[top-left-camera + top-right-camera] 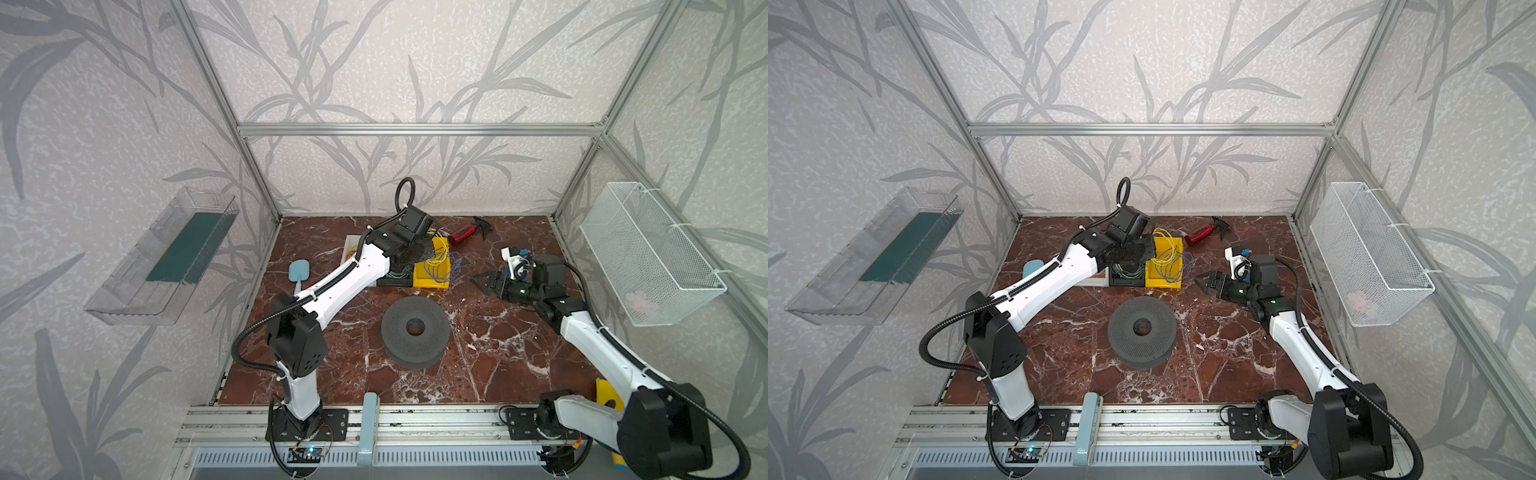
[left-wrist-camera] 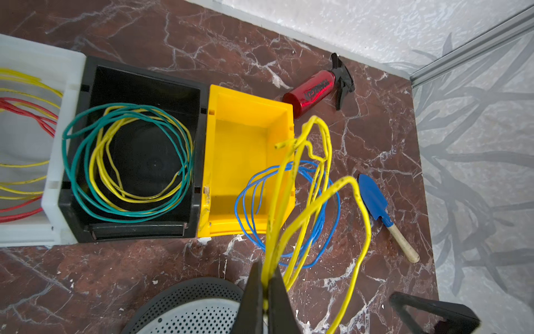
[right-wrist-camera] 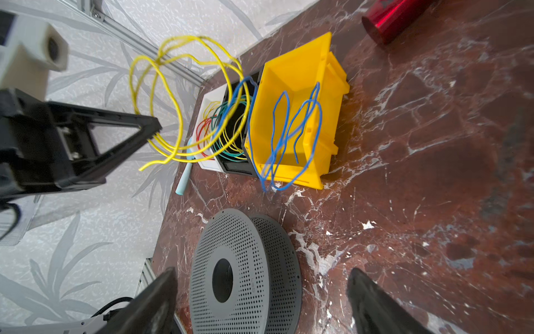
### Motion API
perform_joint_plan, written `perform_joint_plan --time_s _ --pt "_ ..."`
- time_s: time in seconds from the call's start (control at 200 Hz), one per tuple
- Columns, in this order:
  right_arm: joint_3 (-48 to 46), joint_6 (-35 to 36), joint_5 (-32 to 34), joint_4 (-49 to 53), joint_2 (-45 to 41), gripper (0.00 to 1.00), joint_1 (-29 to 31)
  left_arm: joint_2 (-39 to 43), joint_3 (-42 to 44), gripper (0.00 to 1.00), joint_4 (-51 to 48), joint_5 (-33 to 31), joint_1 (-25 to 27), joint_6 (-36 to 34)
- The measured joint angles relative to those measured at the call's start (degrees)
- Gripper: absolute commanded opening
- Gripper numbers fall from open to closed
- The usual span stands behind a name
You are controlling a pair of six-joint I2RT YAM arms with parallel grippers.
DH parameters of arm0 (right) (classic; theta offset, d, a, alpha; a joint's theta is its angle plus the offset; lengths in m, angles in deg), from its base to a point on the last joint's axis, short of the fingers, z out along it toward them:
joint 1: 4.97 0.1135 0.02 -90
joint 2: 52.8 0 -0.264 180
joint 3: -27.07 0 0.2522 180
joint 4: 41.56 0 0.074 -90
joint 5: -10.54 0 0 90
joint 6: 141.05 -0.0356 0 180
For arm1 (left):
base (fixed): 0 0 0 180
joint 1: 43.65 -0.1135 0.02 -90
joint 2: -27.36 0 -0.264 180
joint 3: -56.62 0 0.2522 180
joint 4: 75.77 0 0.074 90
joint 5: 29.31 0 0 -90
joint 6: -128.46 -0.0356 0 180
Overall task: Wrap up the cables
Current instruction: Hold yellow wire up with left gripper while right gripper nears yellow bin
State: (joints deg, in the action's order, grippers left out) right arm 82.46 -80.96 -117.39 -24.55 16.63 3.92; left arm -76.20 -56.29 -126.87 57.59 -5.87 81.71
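Observation:
My left gripper (image 2: 265,279) is shut on a bundle of the cables (image 2: 348,180), thin bright yellow wire that springs up from the jaws in loose loops. It hangs above the table beside the yellow bin (image 2: 242,162). The right wrist view shows the same loops (image 3: 130,78) held in the air off that black gripper's fingertips (image 3: 154,125). In both top views the yellow loops (image 1: 441,248) (image 1: 1163,248) sit over the yellow bin. My right gripper (image 1: 478,280) (image 3: 260,271) stands open and empty, facing a grey perforated spool (image 1: 414,332) (image 3: 245,274) lying flat on the table.
A blue wire (image 2: 289,208) hangs over the yellow bin's edge. A black bin (image 2: 144,72) holds green and yellow coils; a white bin (image 2: 52,202) holds red and yellow ones. Nearby lie a red spray bottle (image 1: 465,236), a blue trowel (image 2: 375,199) and a pale blue spatula (image 1: 298,272). A wire basket (image 1: 648,253) hangs on the right wall.

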Motion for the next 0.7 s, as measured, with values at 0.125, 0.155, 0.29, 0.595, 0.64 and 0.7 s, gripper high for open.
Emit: perform_joint_plan --time_s 0.125,0.155,0.29,0.595,0.64,0.7 --pt "2.97 0.02 0.37 -1.73 7.13 0.86 2.86 0.98 1.75 0.0 1.88 -0.46 -1.2 -0.24" --pt "4.09 0.02 0.52 -2.29 8.72 0.85 3.5 1.01 1.92 0.0 2.14 -0.59 -1.46 -0.26" --pt "8.96 -0.07 1.07 -5.6 14.82 0.78 5.51 0.98 2.01 0.0 2.73 -0.79 -2.75 -1.18" --pt "14.93 -0.33 1.9 -10.16 22.18 0.55 7.15 -3.37 -1.6 0.0 2.43 -0.74 -3.91 -3.58" --pt "14.91 -0.26 1.99 -9.99 22.27 0.54 7.65 -4.11 -1.88 0.0 2.54 -0.46 -4.33 -3.61" --pt "14.82 0.0 2.32 -9.57 22.18 0.49 8.52 -4.55 -1.92 0.0 2.58 0.22 -4.72 -3.56"
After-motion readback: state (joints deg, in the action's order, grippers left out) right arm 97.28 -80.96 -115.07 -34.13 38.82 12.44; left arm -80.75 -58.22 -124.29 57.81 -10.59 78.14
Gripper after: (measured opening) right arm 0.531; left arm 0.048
